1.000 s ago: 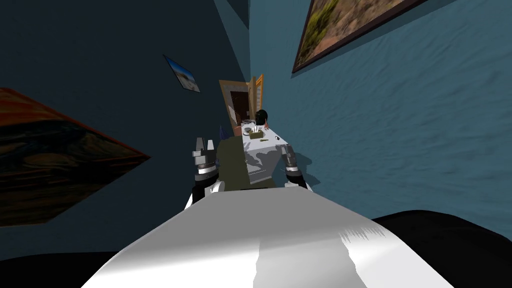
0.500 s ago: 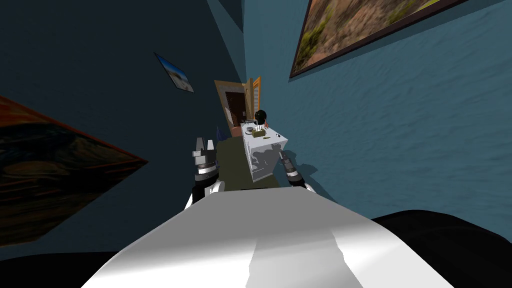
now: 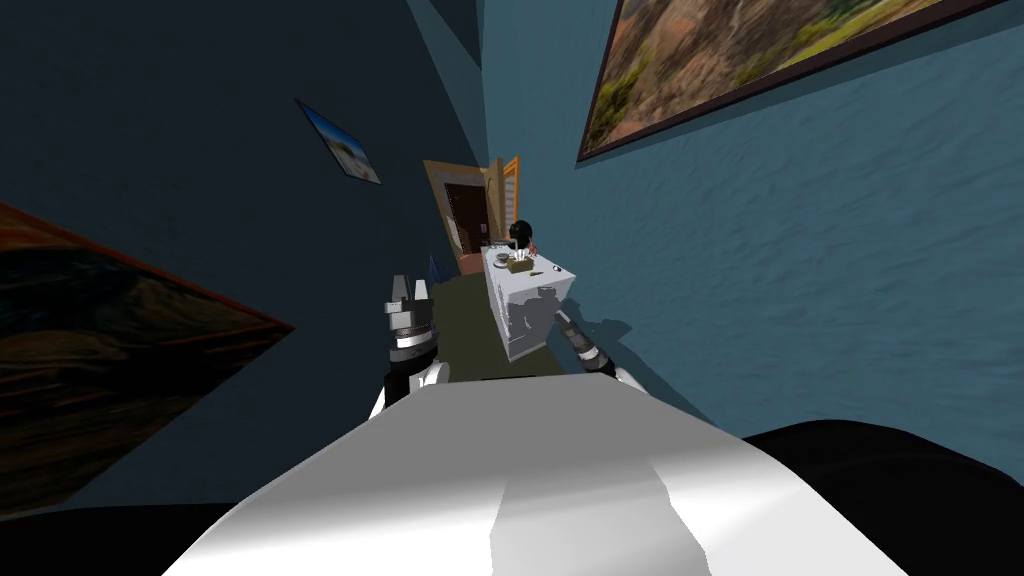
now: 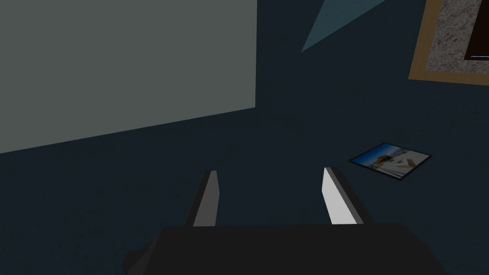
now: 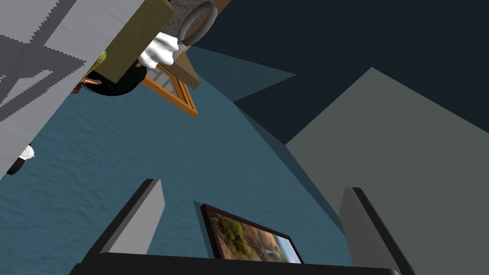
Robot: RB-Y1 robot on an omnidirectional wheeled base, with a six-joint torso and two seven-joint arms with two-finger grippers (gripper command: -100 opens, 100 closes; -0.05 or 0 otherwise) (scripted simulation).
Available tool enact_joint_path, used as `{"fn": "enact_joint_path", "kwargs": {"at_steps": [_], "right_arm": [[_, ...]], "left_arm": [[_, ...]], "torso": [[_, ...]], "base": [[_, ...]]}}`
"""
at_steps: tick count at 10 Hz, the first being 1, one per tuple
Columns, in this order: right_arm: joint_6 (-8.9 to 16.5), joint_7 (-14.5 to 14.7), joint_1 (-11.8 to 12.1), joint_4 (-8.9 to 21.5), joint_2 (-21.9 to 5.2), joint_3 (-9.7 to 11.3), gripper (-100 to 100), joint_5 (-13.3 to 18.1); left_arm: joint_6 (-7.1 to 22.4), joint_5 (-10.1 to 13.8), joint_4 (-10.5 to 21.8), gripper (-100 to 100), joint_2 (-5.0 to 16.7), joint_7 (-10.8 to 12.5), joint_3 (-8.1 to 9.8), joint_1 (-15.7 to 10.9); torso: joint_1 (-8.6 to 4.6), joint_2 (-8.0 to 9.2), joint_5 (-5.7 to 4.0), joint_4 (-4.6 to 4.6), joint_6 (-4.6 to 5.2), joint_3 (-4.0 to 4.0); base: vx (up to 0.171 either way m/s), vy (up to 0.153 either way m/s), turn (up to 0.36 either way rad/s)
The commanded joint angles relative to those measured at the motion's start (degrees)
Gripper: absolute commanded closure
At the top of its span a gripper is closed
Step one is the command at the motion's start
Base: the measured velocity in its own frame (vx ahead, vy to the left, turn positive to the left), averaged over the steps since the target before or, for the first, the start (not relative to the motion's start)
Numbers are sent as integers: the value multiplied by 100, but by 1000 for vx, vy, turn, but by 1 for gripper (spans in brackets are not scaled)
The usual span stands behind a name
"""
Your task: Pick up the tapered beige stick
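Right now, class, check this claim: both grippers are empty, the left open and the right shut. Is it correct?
Not quite. The right gripper is open, not shut: the right wrist view shows its fingers wide apart with nothing between them. The left gripper is open and empty, as stated.

Left forearm (image 3: 408, 338) and right forearm (image 3: 582, 345): dark segments banded with silver-grey rings. Thin, light grey, dark-edged blade fingers (image 4: 338, 203) on a black box (image 4: 286, 248).
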Motion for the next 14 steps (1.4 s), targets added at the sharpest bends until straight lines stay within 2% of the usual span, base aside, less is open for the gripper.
{"fn": "enact_joint_path", "kwargs": {"at_steps": [1, 2, 3, 4, 5, 6, 7, 8, 9, 10, 11, 12, 13, 14], "right_arm": [[-208, 71, -36, 183, -286, -88, -100, 286], [-208, 71, -36, 183, -352, -88, -100, 319], [-405, 148, -74, 356, -566, -168, -100, 558], [-405, 148, -74, 356, -642, -168, -100, 609], [-606, 226, -121, 531, -854, -259, -100, 839], [-606, 226, -121, 531, -942, -259, -100, 912], [-808, 306, -176, 706, -1142, -360, -100, 1138], [-808, 306, -176, 706, -1251, -360, -100, 1227], [-1011, 385, -239, 880, -1464, -468, -100, 1432], [-1011, 385, -239, 880, -1565, -468, -100, 1552], [-1213, 465, -307, 1053, -1770, -583, -100, 1748], [-1213, 465, -307, 1053, -1883, -583, -100, 1886], [-1415, 545, -381, 1224, -2087, -702, -100, 2072], [-1415, 545, -381, 1224, -2203, -702, -100, 2224]], "left_arm": [[0, 0, 0, 0, 0, 0, 0, 0], [0, 0, 0, 0, 0, 0, 0, 0], [0, 0, 0, 0, 0, 0, 0, 0], [0, 0, 0, 0, 0, 0, 0, 0], [0, 0, 0, 0, 0, 0, 0, 0], [0, 0, 0, 0, 0, 0, 0, 0], [0, 0, 0, 0, 0, 0, 0, 0], [0, 0, 0, 0, 0, 0, 0, 0], [0, 0, 0, 0, 0, 0, 0, 0], [0, 0, 0, 0, 0, 0, 0, 0], [0, 0, 0, 0, 0, 0, 0, 0], [0, 0, 0, 0, 0, 0, 0, 0], [0, 0, 0, 0, 0, 0, 0, 0], [0, 0, 0, 0, 0, 0, 0, 0]], "torso": [[0, 0, 0, 0, 0, 0], [6, -2, 0, -1, 2, -2], [3, -3, 1, -1, -1, -2], [2, 3, 0, 0, 1, 1], [-1, 2, -1, 0, 0, 1], [9, -2, 1, -1, 1, -2], [4, -9, 1, -2, -1, -5], [12, -6, 2, -2, 1, -4], [3, -6, 1, -1, -1, -4], [1, -10, 0, -2, -1, -6], [-6, -13, -1, -3, -1, -7], [2, -14, 0, -3, 0, -8], [-2, -17, 0, -4, -1, -10], [1, -17, 0, -4, -1, -10]], "base": [[-25, 121, -122], [-30, 112, -53], [-52, 108, -84], [-43, 98, -64], [-29, 132, -90], [-14, 113, -48], [-28, 137, -73], [-27, 109, -50], [-17, 103, -56], [-9, 86, -37], [-12, 112, -63], [-1, 99, -33], [-6, 107, -37], [1, 92, -27]]}}
